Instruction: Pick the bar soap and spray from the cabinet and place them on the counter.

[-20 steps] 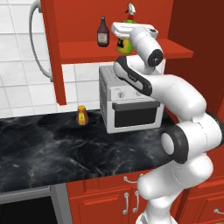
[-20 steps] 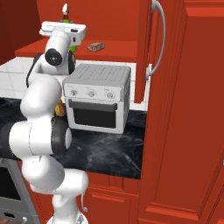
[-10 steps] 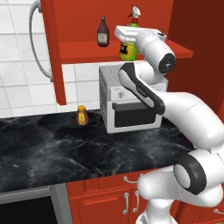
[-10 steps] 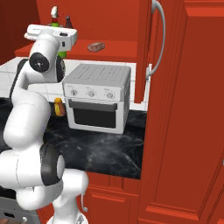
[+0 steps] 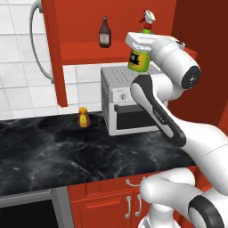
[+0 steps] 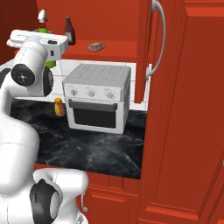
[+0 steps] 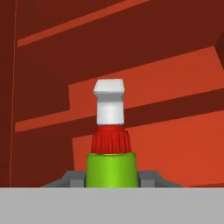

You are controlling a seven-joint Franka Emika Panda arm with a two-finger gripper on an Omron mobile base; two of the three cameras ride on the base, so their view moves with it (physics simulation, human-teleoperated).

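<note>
My gripper [image 5: 140, 49] is shut on the spray [image 5: 139, 61], a green bottle with a yellow label and a white-and-red nozzle, held upright in front of the red cabinet [image 5: 82, 51] and above the toaster oven. In the hand view the spray's [image 7: 109, 109] green neck sits between the dark fingertips [image 7: 75, 177]. The bar soap [image 6: 96, 46], a small pinkish-tan block, lies on the cabinet shelf [image 6: 113, 54] further right. The black marble counter [image 5: 67, 151] stretches below.
A dark brown bottle [image 5: 104, 33] stands on the cabinet shelf. A white toaster oven [image 6: 98, 96] and a small orange bottle [image 5: 83, 118] sit on the counter. The cabinet doors [image 6: 146, 48] hang open with long curved silver handles.
The gripper has carried the spray out from the shelf and slightly downward, away from the dark brown bottle. The arm's elbow has swung down and closer to the cameras.
</note>
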